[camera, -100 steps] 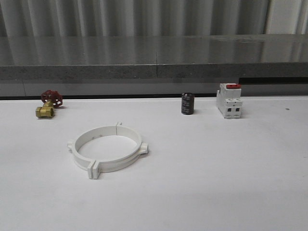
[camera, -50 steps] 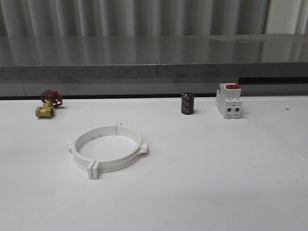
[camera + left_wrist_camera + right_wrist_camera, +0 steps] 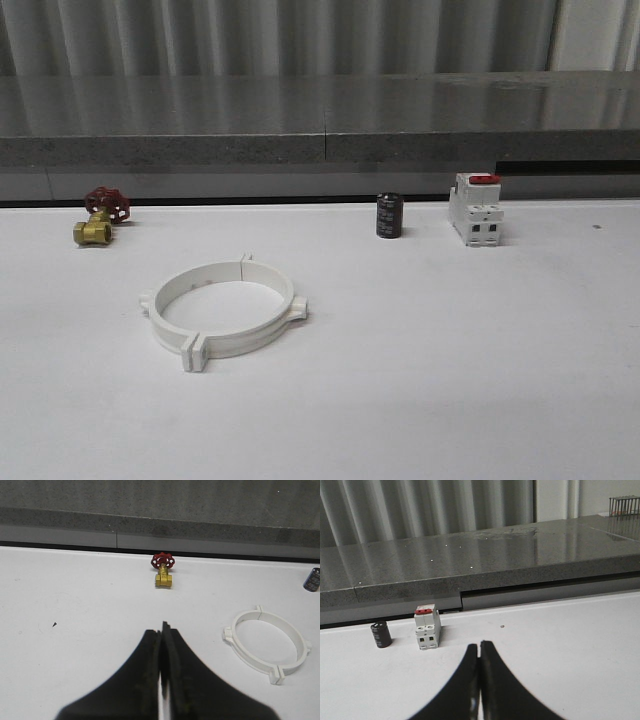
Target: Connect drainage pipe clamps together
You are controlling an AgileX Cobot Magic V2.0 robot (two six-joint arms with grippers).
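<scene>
1. Two white pipe clamps [image 3: 222, 308] lie joined as a ring on the white bench [image 3: 450, 350], left of centre.
2. Left claw [image 3: 161, 635] and right claw [image 3: 479, 652] are both closed together, empty, above the bench.

This looks like a workshop or robotics test bench: a plain white tabletop [image 3: 450, 380] stands before a grey speckled stone ledge [image 3: 320, 120] and a corrugated metal wall [image 3: 300, 35]. Laid out on it are hardware parts, namely a brass valve with a red handwheel [image 3: 100, 217], a black cylindrical capacitor [image 3: 390, 216] and a white boxy breaker with a red top [image 3: 476, 209].
</scene>
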